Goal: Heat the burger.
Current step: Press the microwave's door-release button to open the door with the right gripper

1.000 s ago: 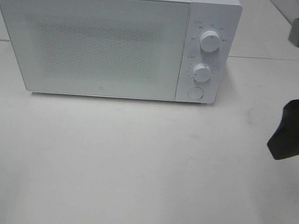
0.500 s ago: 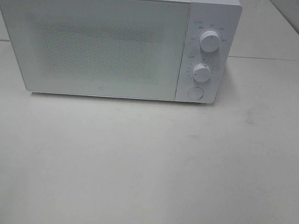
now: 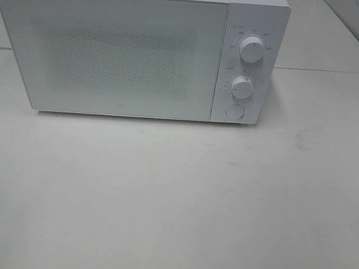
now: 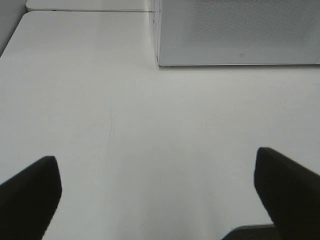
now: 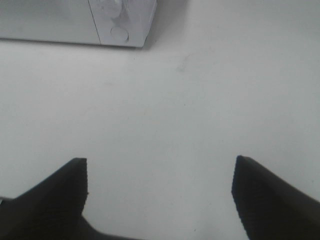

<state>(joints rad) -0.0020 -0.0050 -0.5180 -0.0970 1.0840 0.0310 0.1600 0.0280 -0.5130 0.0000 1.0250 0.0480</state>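
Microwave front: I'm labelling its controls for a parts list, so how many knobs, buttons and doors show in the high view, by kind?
Knobs: 2 (upper knob, lower knob)
Button: 1
Door: 1
Total: 4

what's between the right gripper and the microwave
Only bare table lies between the right gripper and the microwave, as the right wrist view shows.

A lab-like test bench — a white microwave (door shut) on a white table.
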